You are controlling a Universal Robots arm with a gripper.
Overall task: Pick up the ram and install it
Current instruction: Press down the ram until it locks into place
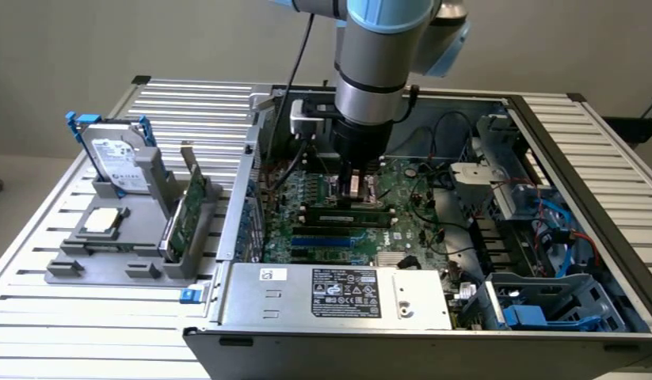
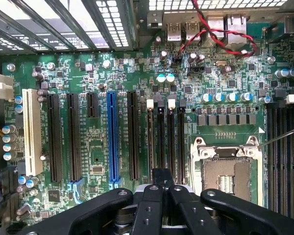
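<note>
Figure: the arm reaches down into the open grey desktop computer case [image 1: 432, 317] lying on the slatted metal counter [image 1: 51, 317]. The black gripper [image 2: 161, 188] hangs low over the green motherboard [image 2: 137, 73], its jaws closed, directly above the bank of four narrow black memory slots [image 2: 165, 139]. In the exterior view a long, thin green circuit-board stick with black chips, the ram [image 1: 350, 214], lies along the board just under the jaws; they do not pinch its edge, and whether they press on it cannot be told. The step in hand appears to be seating the module. Judged from here, that calls for the stick square over its slot and an even downward push. On the exterior view's left, a grey fixture [image 1: 125, 265] carries a hard drive with blue rails [image 1: 116, 158] and an upright green expansion card [image 1: 188, 210]
</note>
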